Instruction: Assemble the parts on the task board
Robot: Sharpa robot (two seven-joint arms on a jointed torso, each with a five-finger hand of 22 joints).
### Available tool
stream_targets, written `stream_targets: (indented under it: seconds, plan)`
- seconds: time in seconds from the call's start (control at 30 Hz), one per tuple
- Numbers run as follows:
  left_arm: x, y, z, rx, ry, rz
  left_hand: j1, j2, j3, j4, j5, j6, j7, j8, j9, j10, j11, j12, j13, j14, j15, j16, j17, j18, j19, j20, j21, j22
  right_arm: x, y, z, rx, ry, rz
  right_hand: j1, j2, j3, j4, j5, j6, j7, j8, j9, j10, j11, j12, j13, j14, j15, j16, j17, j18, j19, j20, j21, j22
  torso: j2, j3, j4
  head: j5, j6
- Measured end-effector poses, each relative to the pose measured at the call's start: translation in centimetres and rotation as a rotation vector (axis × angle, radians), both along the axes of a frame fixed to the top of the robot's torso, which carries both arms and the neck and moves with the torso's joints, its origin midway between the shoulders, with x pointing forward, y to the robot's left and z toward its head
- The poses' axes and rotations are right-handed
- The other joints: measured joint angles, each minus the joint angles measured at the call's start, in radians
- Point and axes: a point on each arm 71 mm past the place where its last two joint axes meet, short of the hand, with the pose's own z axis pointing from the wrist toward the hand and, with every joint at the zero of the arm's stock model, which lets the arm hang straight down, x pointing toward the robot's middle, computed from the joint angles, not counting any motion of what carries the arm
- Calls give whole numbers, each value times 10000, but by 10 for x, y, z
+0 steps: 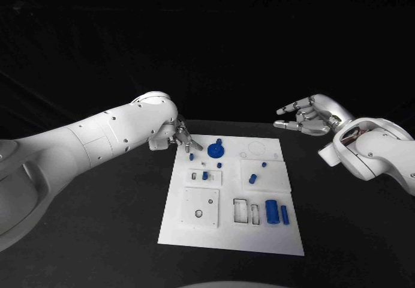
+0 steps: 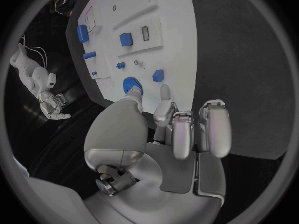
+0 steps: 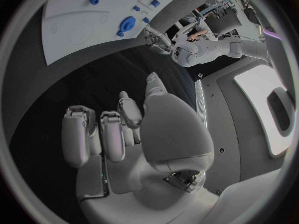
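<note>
Left hand (image 1: 180, 139) hovers empty, fingers apart, by the white task board's (image 1: 199, 231) far corner on the desk, right hand (image 1: 309, 117) loosely curled and empty beyond it, while most blue parts (image 1: 271, 211) seemingly lie unassembled.

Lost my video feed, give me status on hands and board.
Left hand empty, fingers apart, at the far left corner of the white task board. Right hand empty, fingers curled, off the far right corner. Blue gear-shaped part on board, untouched. Nothing blocking.
</note>
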Motion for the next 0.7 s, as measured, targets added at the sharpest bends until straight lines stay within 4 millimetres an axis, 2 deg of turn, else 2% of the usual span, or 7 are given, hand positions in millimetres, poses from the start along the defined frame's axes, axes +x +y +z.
stream_targets:
  seconds: [0.27, 0.53, 0.7]
  plan:
    - [-2, -2, -4, 129, 219, -213, 87, 123, -71, -12, 0, 91, -22, 55, 0, 35, -36, 21, 23, 0, 0, 0, -1, 0, 0, 0, 59, 0, 0, 0, 0, 0, 11, 10, 0, 0, 0, 0, 0, 0, 0, 0, 0, 0, 0, 0, 1, 0, 0, 0, -1, 0, 0, 0, 0, 0, -16, 12, 12, -8, -18]
    - [-3, -2, -6, 255, 400, -319, 245, 281, -99, -40, 0, 90, -22, 93, 1, 35, -36, 21, 22, 0, 0, 0, -2, 0, 0, 0, 59, 0, 0, 0, 0, -1, 19, 14, 0, 0, 0, 0, 0, 0, 0, 0, 0, 0, 0, 0, 1, 0, 0, 0, -2, -1, 0, 0, 0, 1, -16, 8, 11, 21, -18]
    - [-3, -2, -7, 293, 465, -354, 366, 288, -126, -67, 0, 90, -22, 93, 1, 58, -59, 21, 21, 35, -35, 0, -2, 0, 0, 0, 58, 0, 0, 0, 0, -1, 24, 19, 0, 0, 0, 0, 0, 0, 0, 0, 0, 0, 0, 0, 1, 0, 0, 0, -2, -1, 0, 0, 0, 1, -15, 5, 6, 26, -16]
